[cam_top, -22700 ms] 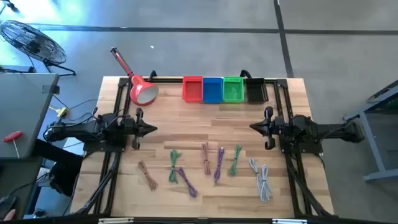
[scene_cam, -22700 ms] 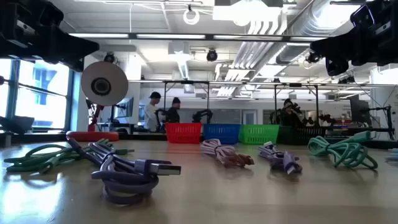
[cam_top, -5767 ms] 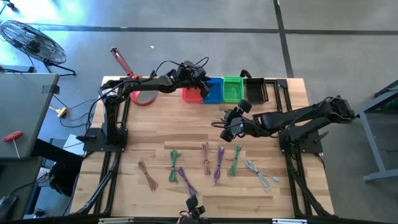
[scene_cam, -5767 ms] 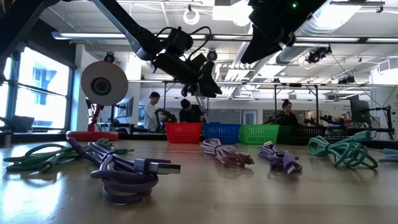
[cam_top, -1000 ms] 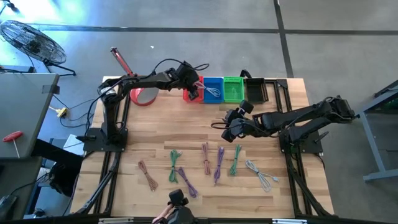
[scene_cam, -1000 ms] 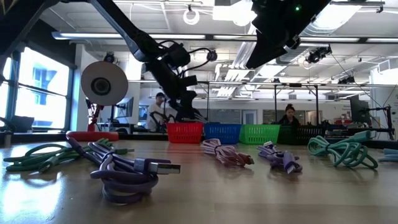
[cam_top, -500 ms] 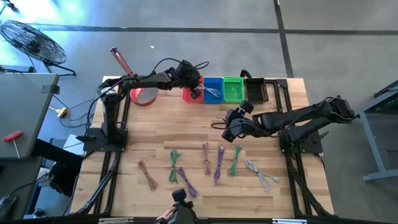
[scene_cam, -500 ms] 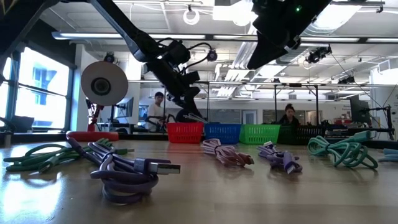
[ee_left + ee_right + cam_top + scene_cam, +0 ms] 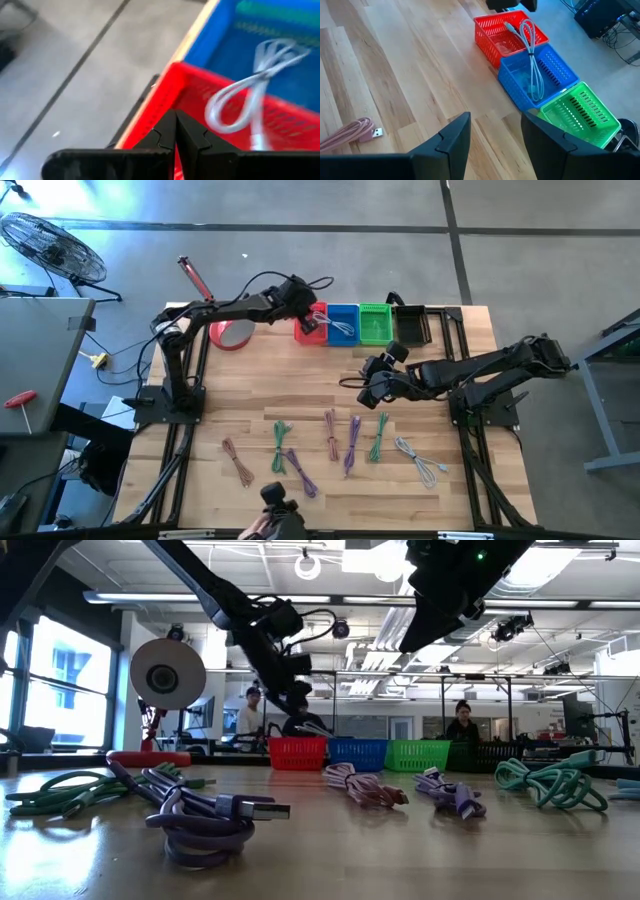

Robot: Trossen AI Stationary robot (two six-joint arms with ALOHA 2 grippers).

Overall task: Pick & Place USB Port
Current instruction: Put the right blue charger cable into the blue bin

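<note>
A white USB cable (image 9: 337, 328) lies draped over the red basket (image 9: 304, 333) and the blue basket (image 9: 345, 313) at the table's far edge; one loop rests on the red basket's rim (image 9: 235, 117). My left gripper (image 9: 312, 317) hovers over the red basket, shut with nothing between its fingers (image 9: 175, 112). My right gripper (image 9: 362, 387) hangs open over the middle of the table, pointing toward the baskets (image 9: 495, 122).
A green basket (image 9: 375, 323) and a black basket (image 9: 412, 325) stand to the right of the blue one. A red lamp (image 9: 225, 330) stands at the far left. Several coiled cables (image 9: 352, 442) lie on the near half. A person's hand (image 9: 278, 518) shows at the near edge.
My left gripper has shut on nothing, come down and reached across the table to the red basket. The white cable has moved from the table's right front onto the red and blue baskets. The hand at the near edge has come into view.
</note>
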